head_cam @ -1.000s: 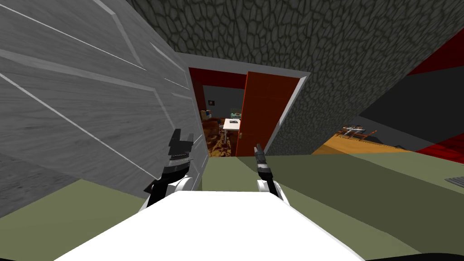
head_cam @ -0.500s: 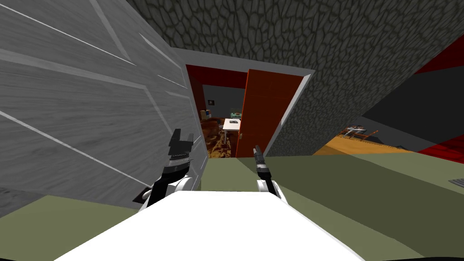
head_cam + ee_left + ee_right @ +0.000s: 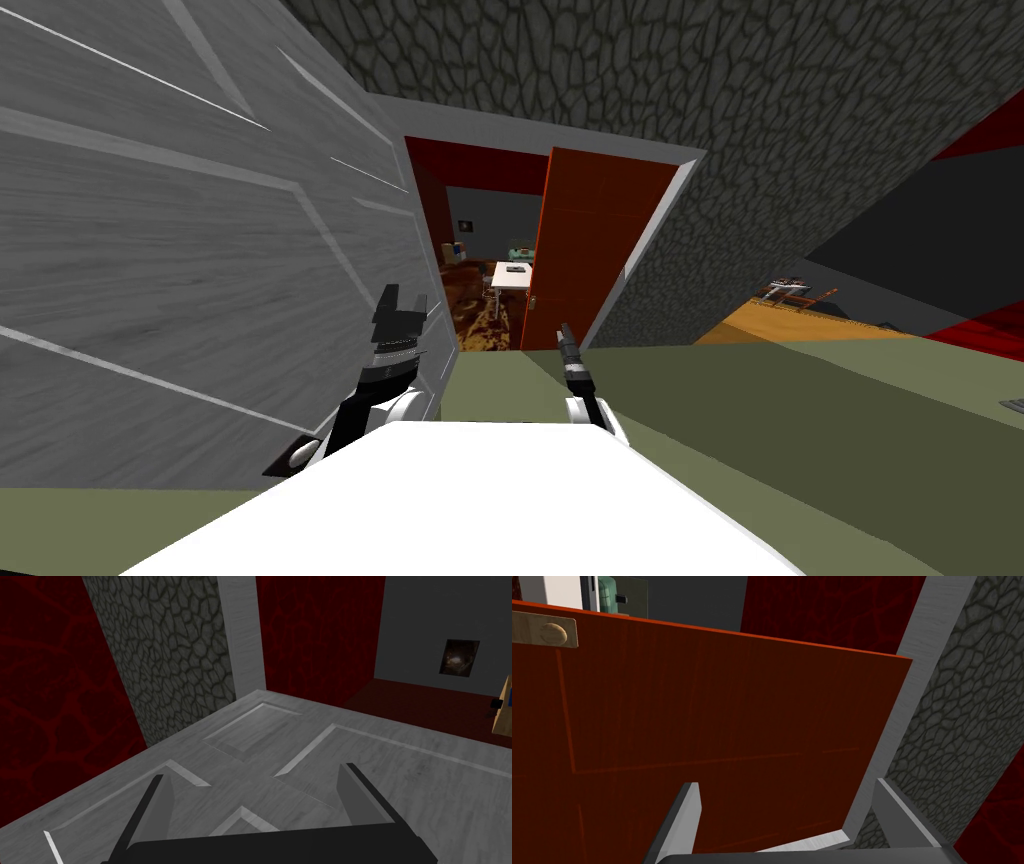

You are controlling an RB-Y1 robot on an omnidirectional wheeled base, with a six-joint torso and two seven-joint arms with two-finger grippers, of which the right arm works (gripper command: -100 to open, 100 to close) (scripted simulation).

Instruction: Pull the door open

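Head view: grey door [image 3: 180, 250] beside left end effector [image 3: 404, 298]

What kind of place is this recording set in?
Probably a hallway inside a house: a grey panelled door on the left, a red-brown door ajar in a stone-patterned wall ahead, and a white table in the room beyond.

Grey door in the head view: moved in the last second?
No. The grey door has stayed still as I drove forward: its knob has gone down and left, in my view, while the red door ahead hardly shifts.
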